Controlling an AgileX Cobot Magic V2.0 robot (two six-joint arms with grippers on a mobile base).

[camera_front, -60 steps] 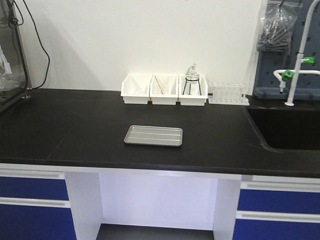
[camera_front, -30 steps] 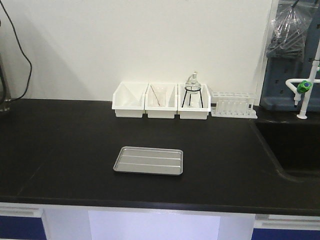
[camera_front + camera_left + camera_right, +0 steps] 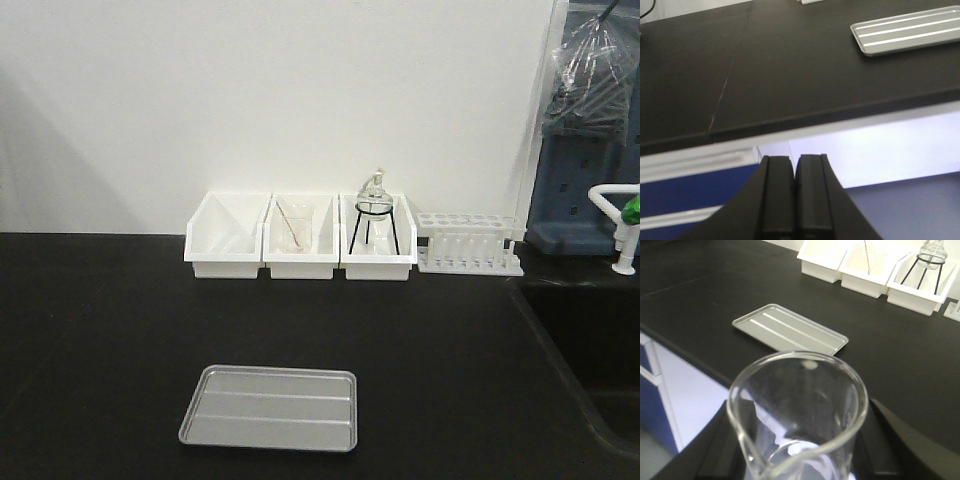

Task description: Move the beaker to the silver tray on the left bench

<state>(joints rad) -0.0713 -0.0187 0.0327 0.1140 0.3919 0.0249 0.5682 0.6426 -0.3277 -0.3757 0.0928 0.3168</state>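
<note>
**Front view.** The black table (image 3: 90, 340) carries the silver tray (image 3: 268, 422), which lies flat near the table's front edge. Far behind it, against the white wall, three white bins (image 3: 302, 268) stand in a row. The middle bin holds a glass with a rod (image 3: 292, 228) leaning in it. The right bin holds a flask (image 3: 374, 188) on a black wire stand. To the right of the bins is a test-tube rack (image 3: 468, 248), and further right a sink (image 3: 600, 350) is let into the table. Neither of my grippers shows in this view, nor does the beaker.

**Left wrist view.** My left gripper (image 3: 794, 200) hangs in front of the table edge. Its two dark fingers are pressed together with nothing between them. The silver tray lies at the far right on the table, and a blue drawer front (image 3: 685, 192) sits below the table edge.

**Right wrist view.** Only this view shows the beaker (image 3: 797, 405). It is upright, mouth up, clear and empty, between the dark fingers of my right gripper (image 3: 805, 462), which is clamped on its sides. It is held off the table, close to the near edge. The silver tray is beyond it and apart from it, with the bins and flask at the far right.
</note>
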